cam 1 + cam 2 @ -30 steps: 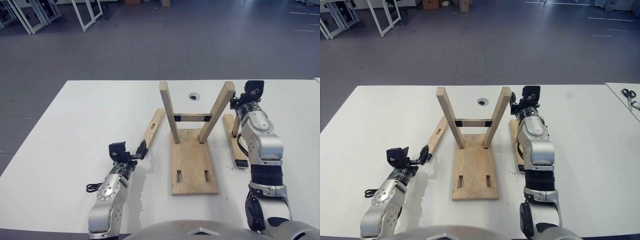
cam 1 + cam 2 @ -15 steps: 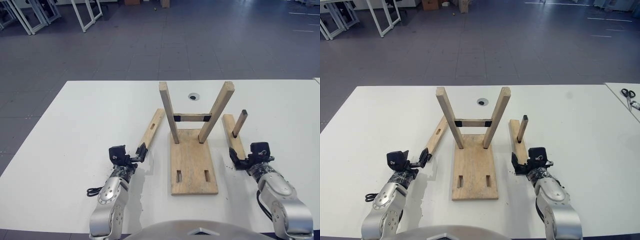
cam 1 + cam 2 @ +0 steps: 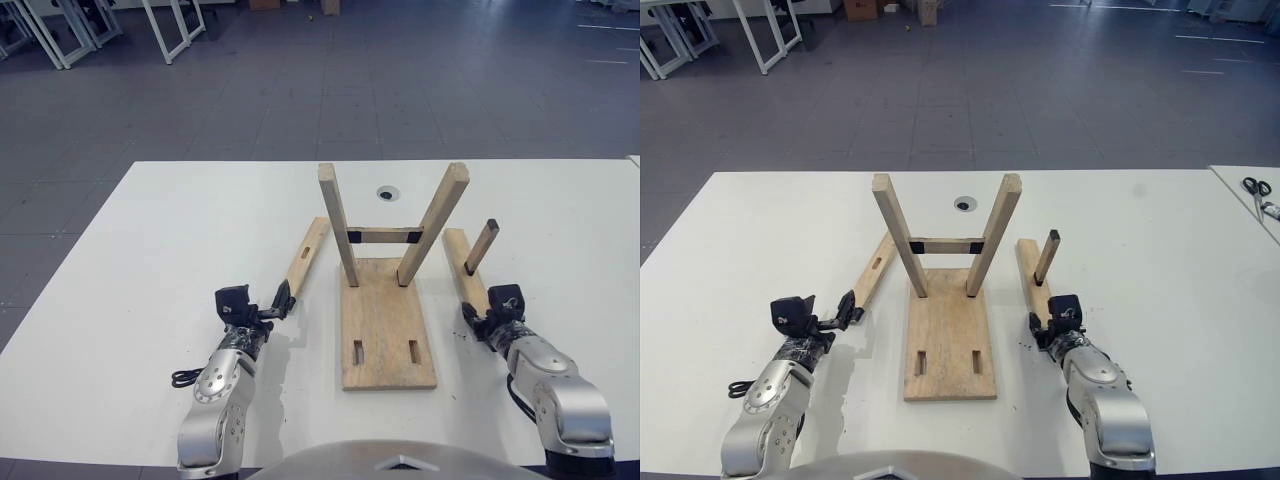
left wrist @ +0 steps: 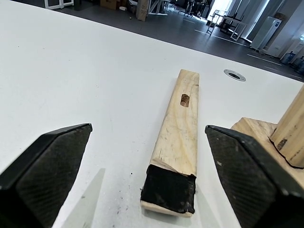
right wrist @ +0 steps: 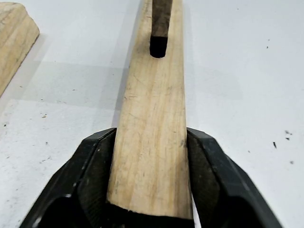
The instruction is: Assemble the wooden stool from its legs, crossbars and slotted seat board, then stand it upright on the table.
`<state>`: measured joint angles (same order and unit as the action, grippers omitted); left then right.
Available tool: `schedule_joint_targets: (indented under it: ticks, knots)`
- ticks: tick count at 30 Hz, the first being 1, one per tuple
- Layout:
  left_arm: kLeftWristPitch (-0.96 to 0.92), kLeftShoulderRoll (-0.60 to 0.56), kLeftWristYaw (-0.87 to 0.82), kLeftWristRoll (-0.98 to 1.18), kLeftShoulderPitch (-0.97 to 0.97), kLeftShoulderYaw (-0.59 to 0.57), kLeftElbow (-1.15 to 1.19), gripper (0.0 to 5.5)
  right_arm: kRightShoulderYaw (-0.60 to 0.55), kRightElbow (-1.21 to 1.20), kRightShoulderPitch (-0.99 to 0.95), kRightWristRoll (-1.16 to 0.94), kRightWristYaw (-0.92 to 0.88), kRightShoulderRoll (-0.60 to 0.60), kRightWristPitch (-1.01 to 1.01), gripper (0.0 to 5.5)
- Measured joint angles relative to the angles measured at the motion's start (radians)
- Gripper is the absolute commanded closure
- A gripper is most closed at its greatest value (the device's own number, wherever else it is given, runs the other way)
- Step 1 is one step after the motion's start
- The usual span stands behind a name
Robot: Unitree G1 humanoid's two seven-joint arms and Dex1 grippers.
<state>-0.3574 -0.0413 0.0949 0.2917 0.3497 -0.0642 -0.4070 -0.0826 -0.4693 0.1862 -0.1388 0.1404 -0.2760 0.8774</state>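
Right now your right gripper [image 5: 149,137] is clamped on the near end of the right loose leg [image 3: 462,265], pads pressed to both its sides. That leg lies flat on the table [image 3: 180,230] just right of the seat board [image 3: 385,330], with a short crossbar [image 3: 482,245] standing tilted out of its hole. Gripping at the end probably keeps the crossbar's free tip clear for mating. Your left gripper [image 4: 149,142] has its fingers wide apart, held above and short of the black-taped near end of the left loose leg [image 3: 305,255] without touching, lined up with it. The board lies flat, two joined legs [image 3: 337,225] planted at its far end, the near slots [image 3: 358,351] unfilled.
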Motion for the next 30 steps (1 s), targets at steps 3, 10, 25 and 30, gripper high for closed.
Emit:
schedule_joint_targets:
  ticks: [3,10,25,30]
  knots:
    - [-0.036,-0.01,0.003,0.024,-0.024,-0.021,-0.025,1.08,-0.069,0.015,-0.07,-0.021,0.006,-0.012,0.012,3.44]
    - [-0.336,-0.232,0.316,0.683,-0.064,-0.121,-0.192,0.93,-0.377,-0.004,-0.522,-0.394,0.071,-0.077,0.066,3.44]
    - [-0.633,-0.506,0.427,1.472,-0.559,-0.057,0.003,0.6,-0.129,-0.116,-0.486,-1.71,0.242,-0.271,0.193,3.44]
    - [-0.657,-0.541,0.424,1.512,-0.588,-0.046,0.027,0.6,-0.067,-0.121,-0.447,-1.704,0.246,-0.316,0.153,3.44]
